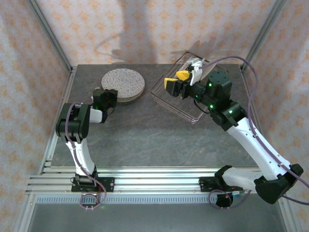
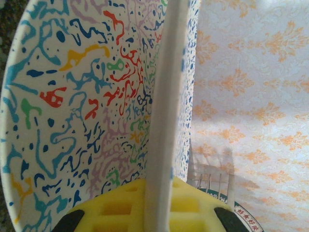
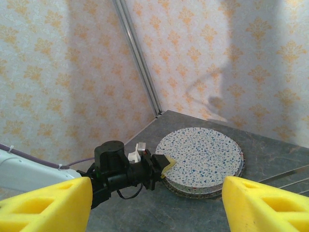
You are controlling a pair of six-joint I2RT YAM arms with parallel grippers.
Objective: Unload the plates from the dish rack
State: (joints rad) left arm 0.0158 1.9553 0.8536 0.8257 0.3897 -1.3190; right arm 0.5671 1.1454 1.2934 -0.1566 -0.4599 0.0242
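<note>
Bench (image 1: 145,135): carries the dish rack and the plates.

Dish rack (image 1: 169,101), right rear: a plate still visible between its wires. Unloading is judged not yet complete.

Plates (image 1: 129,98), left rear: stacked flat, with the speckled plate (image 3: 203,154) uppermost.

Left gripper (image 3: 166,166): clamped on the speckled plate's rim. Release is not yet done.

Right gripper (image 1: 176,79): jaws apart, empty, above the dish rack.

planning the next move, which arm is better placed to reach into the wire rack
Right, most likely: the right pincer hangs open over the thin-wire dish rack, while the left pincer is shut on the round multicolour-speckled plate at the stack.
</note>
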